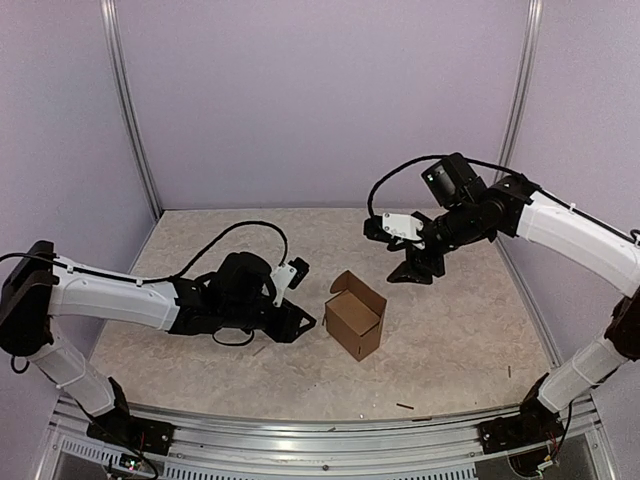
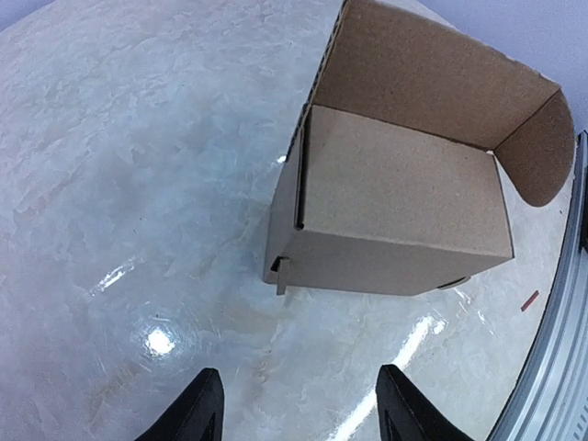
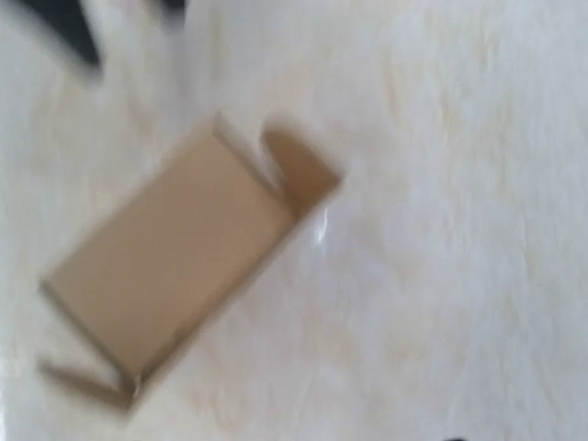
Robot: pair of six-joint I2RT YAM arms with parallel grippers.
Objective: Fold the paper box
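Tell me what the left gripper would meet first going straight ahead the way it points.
Probably the paper box: it stands directly ahead of the open left gripper, though depth is unclear.

Table (image 1: 470, 330): pale, mottled, glossy surface, bordered along the near edge by a metal rail (image 1: 330, 440). Resting directly on it, near the middle: paper box (image 1: 355, 318), plain brown cardboard, formed into a small rectangular body, flaps raised and open at the far end. Lying loose on the bare surface: a small dark scrap (image 1: 404, 406) close to the near edge, and another scrap (image 1: 508, 371) toward the right.
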